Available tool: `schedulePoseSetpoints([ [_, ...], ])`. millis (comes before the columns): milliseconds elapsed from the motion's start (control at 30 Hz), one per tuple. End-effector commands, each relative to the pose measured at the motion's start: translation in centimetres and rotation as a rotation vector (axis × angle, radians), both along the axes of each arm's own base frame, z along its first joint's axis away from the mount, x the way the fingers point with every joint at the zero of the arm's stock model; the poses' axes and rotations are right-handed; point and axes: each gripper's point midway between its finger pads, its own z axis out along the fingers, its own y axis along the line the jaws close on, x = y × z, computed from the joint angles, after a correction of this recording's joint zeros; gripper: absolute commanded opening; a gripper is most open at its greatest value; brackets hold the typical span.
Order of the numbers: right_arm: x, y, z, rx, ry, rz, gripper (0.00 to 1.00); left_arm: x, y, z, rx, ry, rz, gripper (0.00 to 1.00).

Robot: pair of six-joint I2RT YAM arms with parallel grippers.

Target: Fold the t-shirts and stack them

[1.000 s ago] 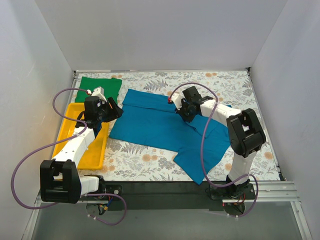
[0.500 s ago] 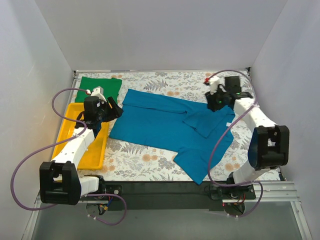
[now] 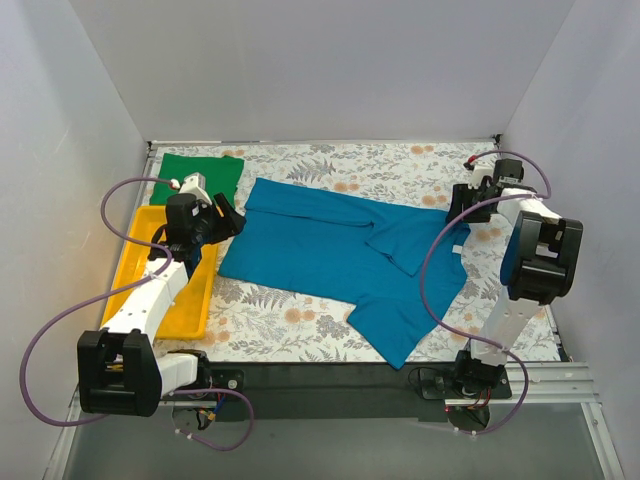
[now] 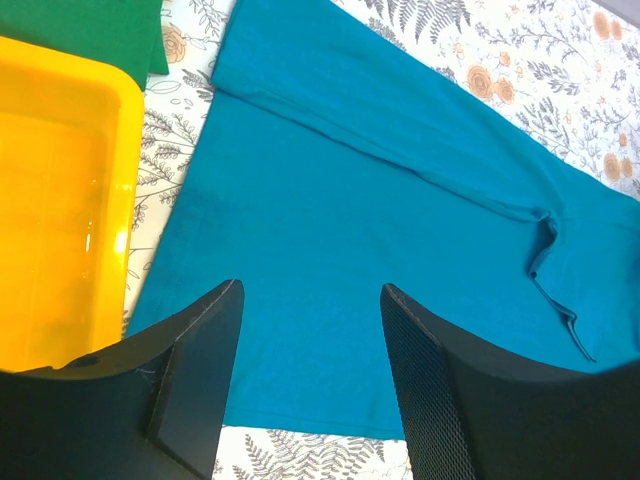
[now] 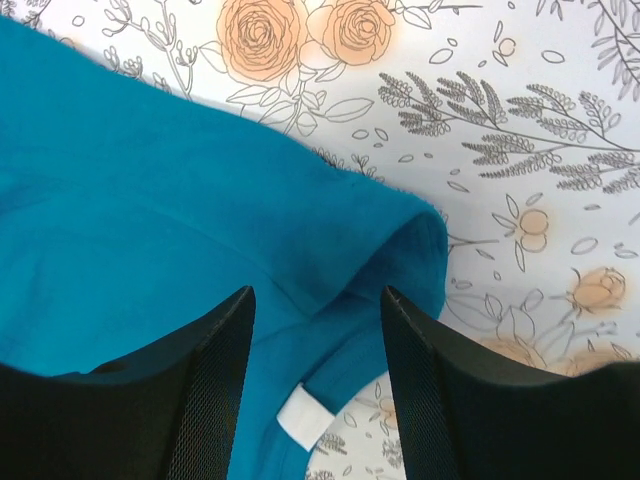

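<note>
The teal-blue t-shirt [image 3: 340, 250] lies partly folded across the middle of the floral table, also in the left wrist view [image 4: 380, 190] and the right wrist view [image 5: 150, 230], where its white label [image 5: 305, 418] shows. The green t-shirt [image 3: 203, 170] lies folded at the back left; a corner of it shows in the left wrist view [image 4: 90, 30]. My left gripper [image 3: 225, 217] is open and empty above the shirt's left edge [image 4: 310, 330]. My right gripper [image 3: 462, 200] is open and empty above the shirt's right end [image 5: 315, 330].
A yellow plastic tray [image 3: 150, 290] stands along the left side, also in the left wrist view [image 4: 60, 200]. White walls enclose the table on the left, back and right. Bare floral cloth [image 3: 300, 320] shows in front of the shirt.
My right gripper has swung from the shirt's middle out to its right end. A flap of the teal shirt now lies folded over. The left arm has hardly moved.
</note>
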Motion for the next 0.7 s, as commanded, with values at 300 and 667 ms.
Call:
schedulePoseSetpoints([
  [300, 3.1, -0.6, -0.9, 0.061, -0.009, -0.024, 0.28, 0.1, 0.3, 0.3, 0.012, -0.022, 0.003, 0.56],
  [667, 8.5, -3.2, -0.1, -0.037, -0.093, -0.047, 0.01, 0.2, 0.3, -1.2, 0.015, 0.021, -0.001, 0.56],
])
